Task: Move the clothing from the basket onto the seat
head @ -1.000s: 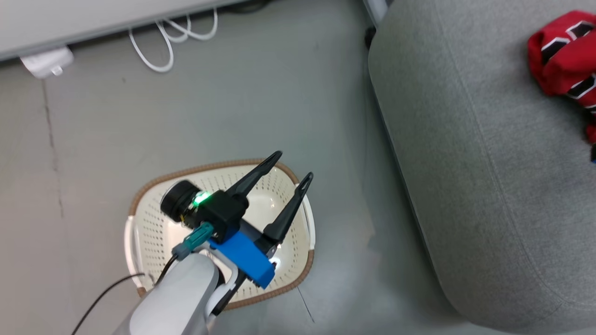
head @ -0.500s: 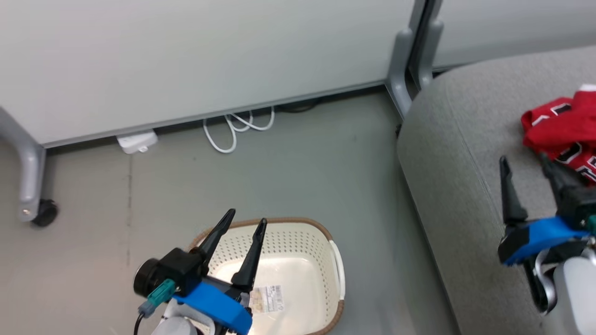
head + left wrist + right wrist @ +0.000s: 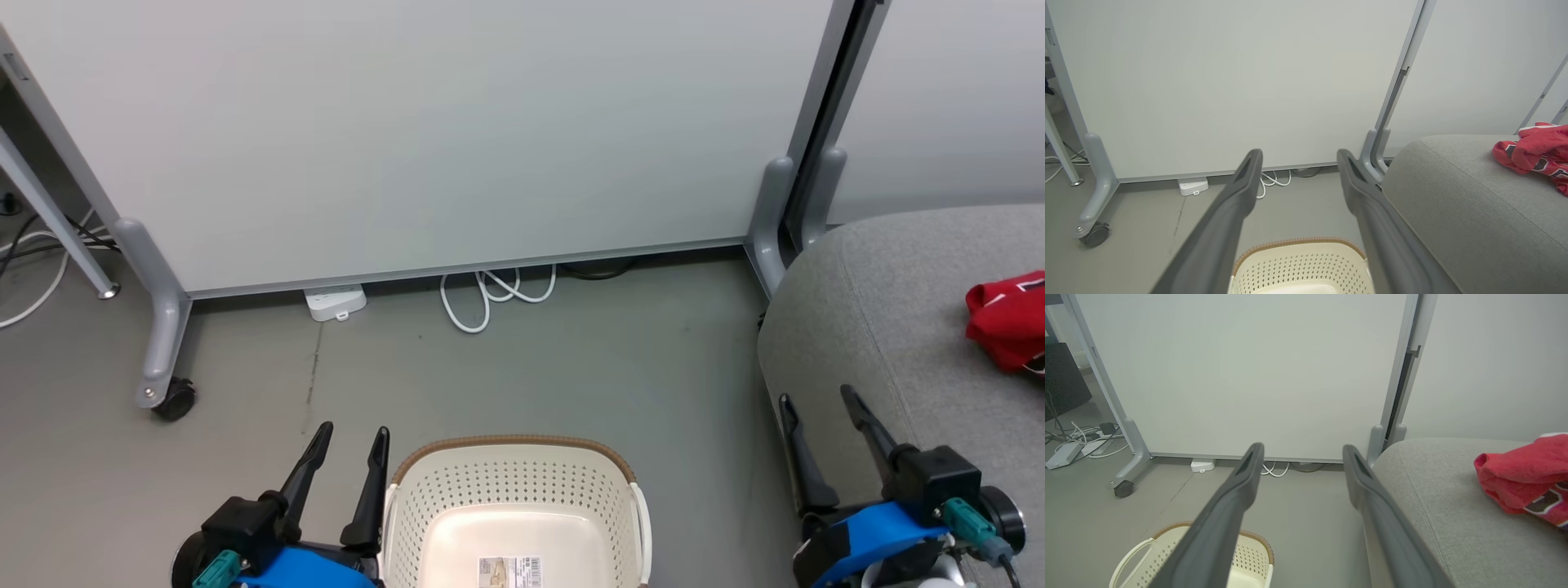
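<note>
- Left gripper (image 3: 354, 428): jaws spread, nothing between them. It hangs over the floor just beside the left wall of the basket (image 3: 510, 445).
  - Risk: a sideways sweep to the right would strike the handle side. The basket looks light and would probably skid or tip.
- Basket: upright on the floor, mouth up. The part of its bottom in view carries a label sticker (image 3: 509, 569) and no garment. Judged from this, the unloading step looks done.
- Right gripper (image 3: 815, 394): jaws spread, holding nothing, fingers standing over the left edge of the seat (image 3: 882, 327).
  - Risk: a low pass toward the red heap could drag the fingers across the upholstery or snag loose fabric and pull it toward the edge.
- Clothing (image 3: 1008, 322): lies on the seat, well apart from both grippers and well back from the seat's left edge.
  - Orientation: bunched into a heap, so no collar or hem direction can be read.
  - Long axis: appears to run left to right across the head view — the frame's right edge cuts it off, so the full length cannot be told.
  - Risk: any portion beyond that edge might overhang the cushion and slide off.
</note>
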`<state>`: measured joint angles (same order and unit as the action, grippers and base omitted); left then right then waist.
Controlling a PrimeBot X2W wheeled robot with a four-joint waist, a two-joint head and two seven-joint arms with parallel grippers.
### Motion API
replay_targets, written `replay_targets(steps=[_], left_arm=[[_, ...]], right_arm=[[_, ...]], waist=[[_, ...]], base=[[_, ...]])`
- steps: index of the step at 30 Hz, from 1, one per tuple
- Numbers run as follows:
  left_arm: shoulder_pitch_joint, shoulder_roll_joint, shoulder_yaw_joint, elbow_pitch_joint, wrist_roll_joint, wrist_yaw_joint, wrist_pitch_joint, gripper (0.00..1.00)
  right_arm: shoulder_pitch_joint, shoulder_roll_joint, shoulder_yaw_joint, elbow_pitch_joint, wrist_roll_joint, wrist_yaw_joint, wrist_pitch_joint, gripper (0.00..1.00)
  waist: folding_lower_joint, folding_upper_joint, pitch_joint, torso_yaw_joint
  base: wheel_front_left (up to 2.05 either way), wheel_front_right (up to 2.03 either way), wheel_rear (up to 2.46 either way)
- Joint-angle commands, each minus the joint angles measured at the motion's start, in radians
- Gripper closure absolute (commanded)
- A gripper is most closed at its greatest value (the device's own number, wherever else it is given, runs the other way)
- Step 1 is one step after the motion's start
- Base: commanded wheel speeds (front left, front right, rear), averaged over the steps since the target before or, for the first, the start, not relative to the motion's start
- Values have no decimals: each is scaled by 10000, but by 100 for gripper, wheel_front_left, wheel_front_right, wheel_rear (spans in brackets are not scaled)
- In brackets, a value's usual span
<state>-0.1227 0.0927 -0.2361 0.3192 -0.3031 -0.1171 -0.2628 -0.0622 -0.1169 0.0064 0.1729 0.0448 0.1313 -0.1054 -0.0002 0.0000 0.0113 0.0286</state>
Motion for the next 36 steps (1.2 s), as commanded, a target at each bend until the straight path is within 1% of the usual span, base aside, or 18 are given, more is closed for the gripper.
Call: replay_targets(steps=[1, 6, 11, 17, 33, 34, 36], left_arm=[[169, 4, 201, -71, 139, -42, -29, 0], [359, -48, 552, -63, 234, -74, -29, 0], [502, -92, 784, -18, 279, -85, -29, 0], [608, -158, 910, 23, 323, -119, -29, 0], [463, -146, 903, 224, 279, -142, -29, 0], [490, -192, 885, 224, 279, -104, 2, 100], [556, -222, 872, 384, 280, -102, 17, 100]], right_arm=[[333, 199, 45, -262, -55, -11, 30, 0], [801, 500, -31, -703, -158, -11, 56, 0], [1045, 643, -376, -1011, -278, -11, 69, 0], [1199, 678, -529, -1255, -263, -11, 171, 0], [1321, 680, -569, -1198, 105, -11, 115, 0], [1217, 644, -564, -1195, 76, 0, 143, 100], [1259, 646, -556, -1011, 75, 2, 148, 100]], waist=[[2, 0, -151, 161], [2, 0, -220, 200], [2, 0, -278, 166], [2, 0, -285, 140], [2, 0, -262, 184], [2, 0, -261, 184], [2, 0, -261, 184]], base=[[0, 0, 0], [0, 0, 0], [0, 0, 0], [0, 0, 0], [0, 0, 0], [0, 0, 0], [0, 0, 0]])
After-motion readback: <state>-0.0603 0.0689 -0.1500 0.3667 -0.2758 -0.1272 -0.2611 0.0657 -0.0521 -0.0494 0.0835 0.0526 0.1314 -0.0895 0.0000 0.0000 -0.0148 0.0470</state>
